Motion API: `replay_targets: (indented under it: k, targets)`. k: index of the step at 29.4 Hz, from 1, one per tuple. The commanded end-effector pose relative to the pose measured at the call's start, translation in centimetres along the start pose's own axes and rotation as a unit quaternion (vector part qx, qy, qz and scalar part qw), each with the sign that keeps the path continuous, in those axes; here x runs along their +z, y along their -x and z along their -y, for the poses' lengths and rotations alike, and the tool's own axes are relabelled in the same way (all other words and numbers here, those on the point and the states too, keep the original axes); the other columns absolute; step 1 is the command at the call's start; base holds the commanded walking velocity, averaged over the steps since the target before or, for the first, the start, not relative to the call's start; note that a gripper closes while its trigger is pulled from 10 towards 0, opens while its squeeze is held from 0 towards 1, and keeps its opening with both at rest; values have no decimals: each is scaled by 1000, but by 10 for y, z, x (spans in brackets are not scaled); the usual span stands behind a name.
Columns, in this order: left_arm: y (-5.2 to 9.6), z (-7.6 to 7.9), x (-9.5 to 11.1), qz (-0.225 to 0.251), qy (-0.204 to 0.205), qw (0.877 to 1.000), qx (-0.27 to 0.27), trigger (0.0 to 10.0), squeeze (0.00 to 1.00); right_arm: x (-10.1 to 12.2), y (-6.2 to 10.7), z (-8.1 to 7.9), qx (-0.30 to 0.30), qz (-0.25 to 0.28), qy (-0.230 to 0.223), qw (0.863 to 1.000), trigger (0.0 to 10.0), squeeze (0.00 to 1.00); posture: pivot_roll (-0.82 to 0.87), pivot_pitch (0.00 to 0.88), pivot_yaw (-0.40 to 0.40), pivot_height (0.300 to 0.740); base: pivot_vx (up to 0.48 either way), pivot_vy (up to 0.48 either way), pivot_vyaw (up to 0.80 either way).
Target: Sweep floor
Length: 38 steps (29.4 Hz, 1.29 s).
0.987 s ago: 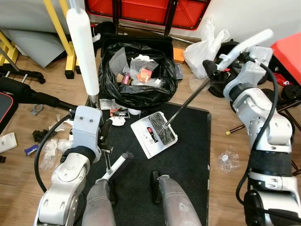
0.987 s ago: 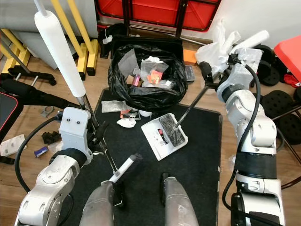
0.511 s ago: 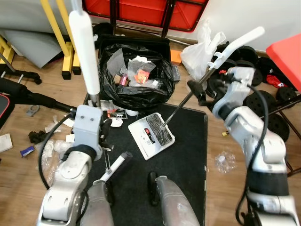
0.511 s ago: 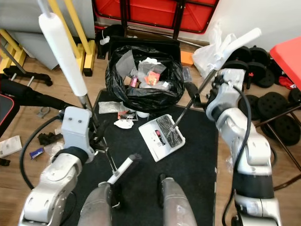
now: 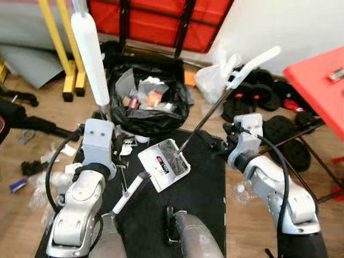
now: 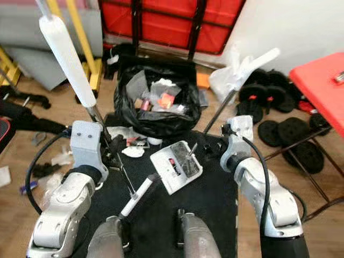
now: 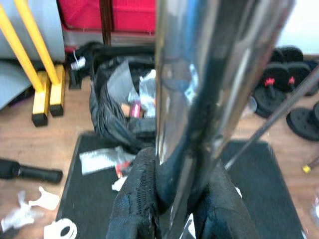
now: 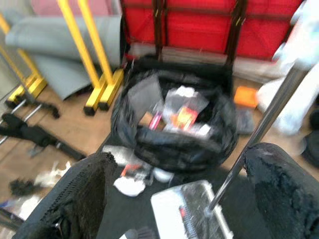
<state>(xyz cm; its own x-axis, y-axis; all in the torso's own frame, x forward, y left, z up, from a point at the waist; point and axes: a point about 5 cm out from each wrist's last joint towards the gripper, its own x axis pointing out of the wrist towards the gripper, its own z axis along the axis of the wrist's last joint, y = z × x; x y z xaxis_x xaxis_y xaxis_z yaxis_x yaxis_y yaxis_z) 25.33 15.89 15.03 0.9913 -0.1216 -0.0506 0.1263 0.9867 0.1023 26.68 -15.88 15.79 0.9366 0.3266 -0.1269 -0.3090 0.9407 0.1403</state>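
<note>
In the left eye view, we see the dustpan [image 5: 164, 171] lying on the black mat [image 5: 207, 188], just in front of the bin [image 5: 144, 97] lined with a black bag full of rubbish. Its long thin handle [image 5: 212, 110] slants up and away from the bin, ending in a white grip. Our left gripper [image 5: 110, 152] sits beside the bin, clamped on the broom pole [image 5: 91, 56]; the brush head [image 5: 129, 191] rests on the mat near the dustpan.

In the right eye view, our right gripper [image 6: 212, 148] hangs beside the dustpan handle, on the far side from the bin. Scraps of paper [image 6: 131, 151] lie on the mat at the bin's foot.

In the left wrist view, two black fingers [image 7: 137, 199] close tight around the shiny pole, with the bin beyond.

In the right wrist view, the right fingers [image 8: 79, 194] stand wide apart, holding nothing; the dustpan handle runs between them without touching, the bin straight ahead.
</note>
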Motion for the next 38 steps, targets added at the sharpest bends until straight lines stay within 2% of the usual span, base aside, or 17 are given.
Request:
replay_targets:
  k: [1,3,9,12,23,27,29,33,35,38]
  targets:
    - [-1,3,5,21,1,1000,-13,10000,0,-6,6,3,-11,-6,-2,1000,10000,0,-147,168,-187,740,0,0,0]
    - [-2,0,3,20,-17,1000,-13,10000,0,-9,10,2,-13,-7,-7,1000,10000,0,-147,165,-181,740,0,0,0]
    - [-4,-3,2,18,-34,999,-23,10000,0,-11,10,0,-14,-5,-8,1000,10000,0,-143,159,-168,740,0,0,0]
    - [-8,-1,3,24,-51,997,-51,10000,0,-9,5,2,-23,6,-10,1000,10000,0,-129,143,-159,740,241,0,0]
    - [-20,-7,4,27,-62,996,-49,10000,0,1,-10,5,-12,26,6,1000,10000,0,-122,117,-146,740,0,0,0]
    - [-21,-6,4,34,-56,996,-67,10000,0,6,-18,-4,16,40,10,999,10000,0,-121,88,-134,740,0,0,0]
    - [-26,-7,3,35,-61,995,-77,10000,0,10,-24,-13,48,51,11,997,10000,0,-119,68,-130,740,480,0,0]
    - [-34,-7,6,44,-42,996,-72,10000,0,13,-29,-13,60,58,20,996,10000,0,-122,51,-121,740,463,0,0]
    - [-42,-5,10,54,-55,994,-83,10000,0,24,-30,-11,91,84,18,992,10000,0,-125,19,-96,740,0,0,0]
    - [-47,-4,11,54,-63,992,-95,10000,0,33,-27,-11,125,101,17,987,10000,0,-125,16,-94,740,0,0,0]
